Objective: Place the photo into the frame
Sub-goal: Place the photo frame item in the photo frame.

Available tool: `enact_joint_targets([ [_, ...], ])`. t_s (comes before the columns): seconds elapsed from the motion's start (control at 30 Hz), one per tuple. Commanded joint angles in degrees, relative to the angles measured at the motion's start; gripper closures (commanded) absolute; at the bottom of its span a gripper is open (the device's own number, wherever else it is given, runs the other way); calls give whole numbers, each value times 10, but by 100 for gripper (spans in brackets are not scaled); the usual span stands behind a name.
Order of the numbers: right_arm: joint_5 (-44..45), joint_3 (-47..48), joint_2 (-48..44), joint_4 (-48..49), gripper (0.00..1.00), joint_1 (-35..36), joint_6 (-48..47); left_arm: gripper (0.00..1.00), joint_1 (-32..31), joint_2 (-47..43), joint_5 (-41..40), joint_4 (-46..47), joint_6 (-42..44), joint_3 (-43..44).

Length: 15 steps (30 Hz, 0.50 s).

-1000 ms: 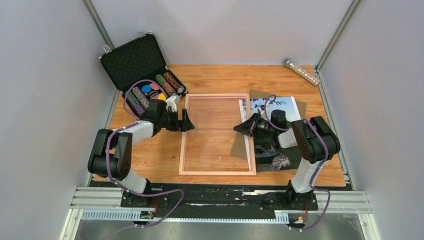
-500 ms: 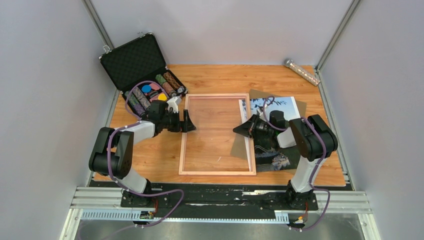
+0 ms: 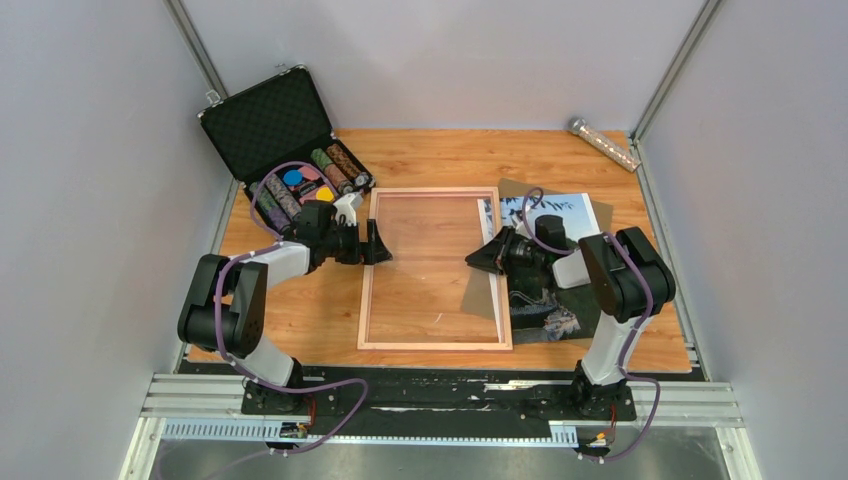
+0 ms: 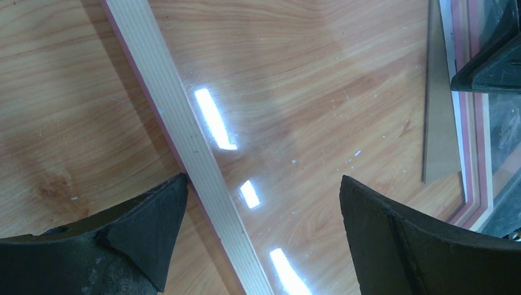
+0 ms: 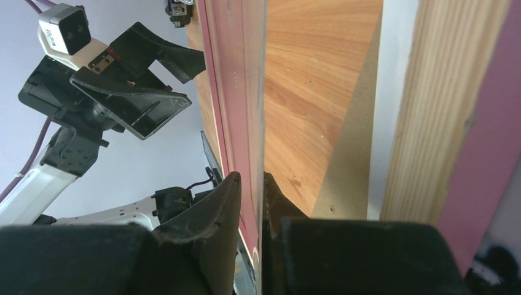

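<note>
I see the frame (image 3: 435, 345) lying flat mid-table. My left gripper (image 3: 378, 244) hangs wide open astride its 9 o'clock rail. My right gripper (image 3: 481, 258) sits at the 3 o'clock rail, jaws nearly together with the frame's edge in the slit. I cannot tell whether they pinch it. The photo (image 3: 562, 212) lies at 3 o'clock of the frame, partly under my right arm.
</note>
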Motion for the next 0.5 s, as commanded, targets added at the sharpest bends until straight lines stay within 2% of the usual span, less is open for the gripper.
enact_joint_targets([
  [0.0, 17, 29, -8, -28, 82, 6, -40, 0, -7, -13, 7, 20, -1, 1],
  [0.47, 29, 61, -7, -97, 78, 7, -84, 0, -7, -47, -9, -2, 16, 13],
])
